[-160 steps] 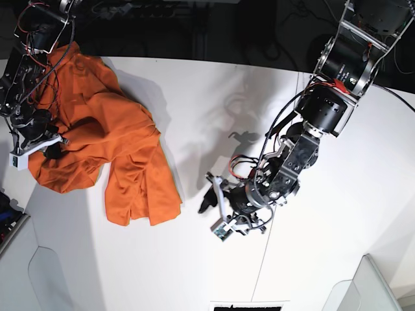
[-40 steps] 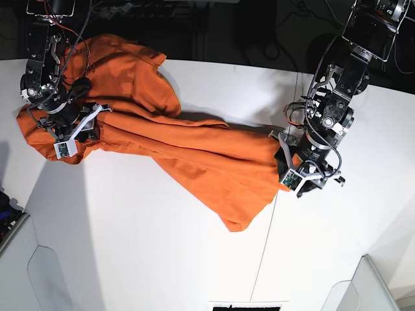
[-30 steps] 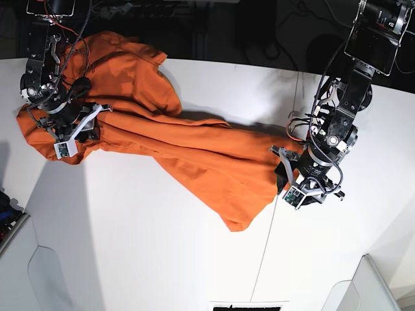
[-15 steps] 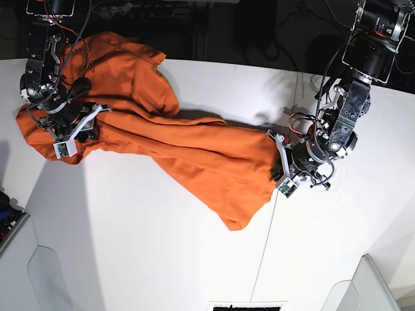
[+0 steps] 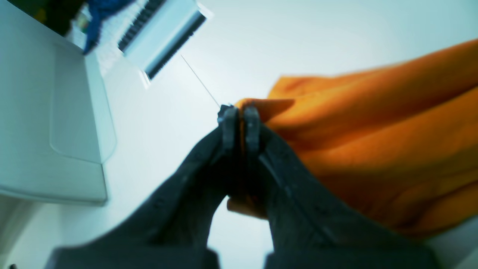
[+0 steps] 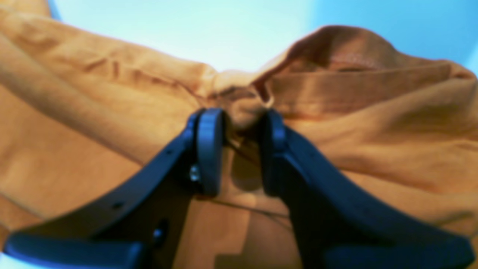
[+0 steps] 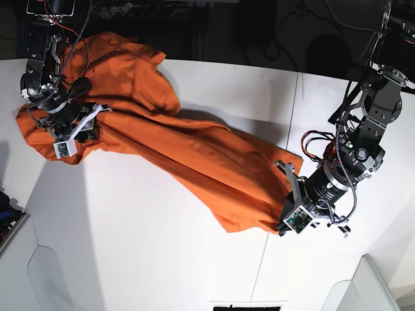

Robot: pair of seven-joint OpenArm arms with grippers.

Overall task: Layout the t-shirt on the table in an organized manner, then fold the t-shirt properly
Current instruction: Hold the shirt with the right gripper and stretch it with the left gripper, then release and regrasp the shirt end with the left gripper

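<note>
The white bench (image 7: 162,259) fills the base view, a thin dark seam running across its right part. On it the orange t-shirt (image 7: 188,155) lies drawn out in a long, twisted diagonal band, from a bunched mass at the far left corner down to a point near the seam, well short of flat.

The left gripper (image 7: 290,217) sits at the band's lower right end; in its wrist view its fingers (image 5: 252,127) are pressed together on a thin edge of the fabric. The right gripper (image 7: 81,133) sits in the bunched mass at the other end, its fingers (image 6: 209,149) partly apart and pinching a gathered wad of cloth between them.

This looks like the laying-out step: both arms hold opposite ends and the shirt is stretched between them, with folding not begun. The next move probably calls for finding true corners or the hem, since the cloth is twisted along its length, then spreading it open without dragging the bunched part off the bench's edge.
</note>
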